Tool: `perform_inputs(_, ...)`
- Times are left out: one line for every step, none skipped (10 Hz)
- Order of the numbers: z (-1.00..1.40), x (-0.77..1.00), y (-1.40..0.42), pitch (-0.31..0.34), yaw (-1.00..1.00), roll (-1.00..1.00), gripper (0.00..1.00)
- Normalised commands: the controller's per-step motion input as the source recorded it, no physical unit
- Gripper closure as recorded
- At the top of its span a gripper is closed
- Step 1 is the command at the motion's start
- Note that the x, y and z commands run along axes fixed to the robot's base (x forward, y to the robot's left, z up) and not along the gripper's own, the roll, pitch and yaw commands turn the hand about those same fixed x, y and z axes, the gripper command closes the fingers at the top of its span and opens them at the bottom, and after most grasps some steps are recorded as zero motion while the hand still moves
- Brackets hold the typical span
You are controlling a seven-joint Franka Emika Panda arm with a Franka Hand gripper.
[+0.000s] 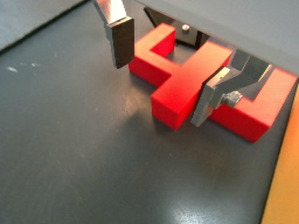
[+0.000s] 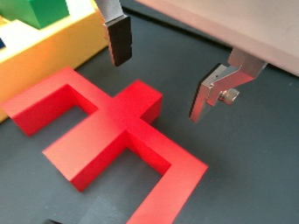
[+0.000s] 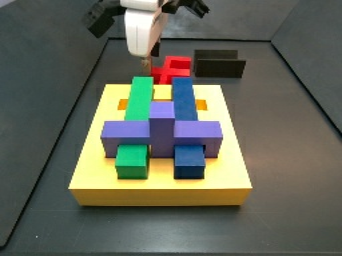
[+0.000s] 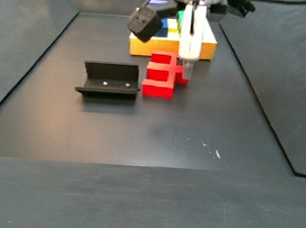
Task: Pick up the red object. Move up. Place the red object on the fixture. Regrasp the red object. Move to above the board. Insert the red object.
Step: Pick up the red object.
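Our gripper (image 2: 163, 74) hangs just above the red object (image 2: 111, 131), with its two fingers (image 2: 117, 39) spread wide apart and nothing held between them. In both wrist views we see one finger on each side of the red middle bar, not touching it yet. The red object lies flat on the dark floor (image 4: 181, 138), between the fixture (image 4: 108, 80) and the yellow board (image 3: 160, 180). In a side view the red object (image 4: 160, 74) sits just beside the fixture and close to the edge of the board (image 4: 207, 46). We think the red object is hard and stiff, like a plastic block, so it will not bend or squash when we pinch it. It looks light enough for us to lift. Its sides look smooth and a bit shiny, so it might slip if we grab it crooked. The best place to hold looks like the straight middle bar, with one finger flat on each long side. Farther off, the board carries green, blue and purple blocks (image 3: 160, 130), and the purple one lies across the others.
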Motion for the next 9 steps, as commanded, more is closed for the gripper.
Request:
perform_inputs(-0.36, 0.00, -0.04, 0.000, 0.08, 0.06, 0.00)
perform_inputs(-0.28, 0.00, -0.10, 0.000, 0.08, 0.05, 0.00)
perform_inputs(-0.23, 0.07, -0.14, 0.000, 0.10, 0.07, 0.00)
perform_inputs(-0.22, 0.12, -0.13, 0.000, 0.17, 0.09, 0.00)
perform_inputs(-0.17, 0.11, -0.14, 0.000, 0.19, 0.07, 0.00)
perform_inputs(-0.14, 0.09, -0.11, 0.000, 0.19, 0.07, 0.00)
perform_inputs(-0.17, 0.12, -0.04, 0.000, 0.17, 0.06, 0.00)
perform_inputs(-0.12, 0.23, 0.00, 0.006, 0.09, 0.07, 0.00)
perform_inputs(-0.09, 0.20, 0.00, 0.024, 0.00, 0.08, 0.00)
